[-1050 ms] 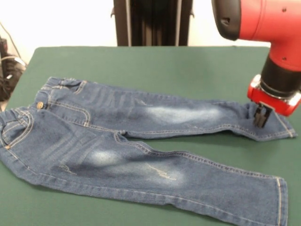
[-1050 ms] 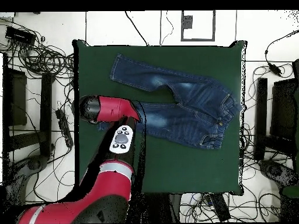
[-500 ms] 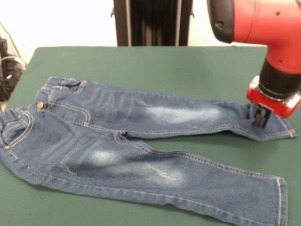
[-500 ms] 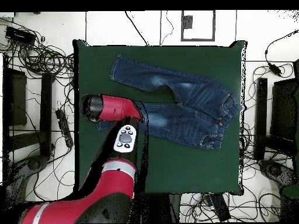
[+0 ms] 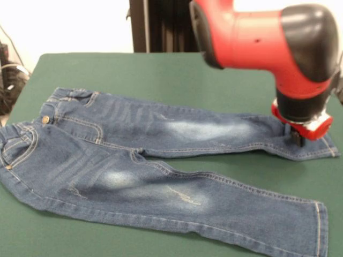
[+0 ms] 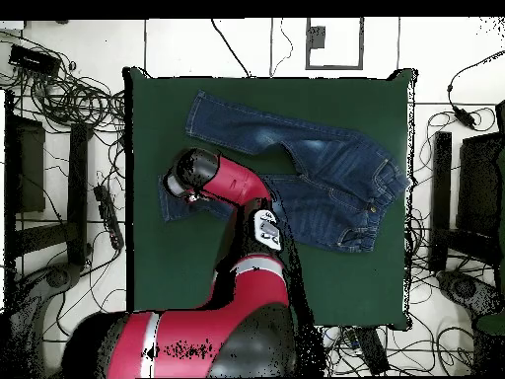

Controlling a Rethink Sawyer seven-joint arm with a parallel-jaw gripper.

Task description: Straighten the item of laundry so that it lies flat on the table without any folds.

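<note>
1. From the front camera I see 1 pair of jeans (image 5: 134, 160) spread on the table (image 5: 177, 80), waistband toward 9 o'clock, both legs running toward 3 o'clock.
2. Open green cloth lies along the 12 o'clock side; the nearer leg's hem reaches almost to the 5 o'clock corner of the picture.
3. Overhead, the jeans (image 6: 316, 178) fill the table's (image 6: 365, 286) upper half, and the bare stretch toward 5 o'clock is wide.
4. I count 1 arm, 1 gripper (image 5: 296, 138), 2 trouser legs and 1 metal button (image 5: 45, 119).
5. The gripper sits at the farther leg's hem, at 3 o'clock; it looks to be touching the denim, but I cannot tell how far it is open.
6. I can read no brand, label or writing.
</note>
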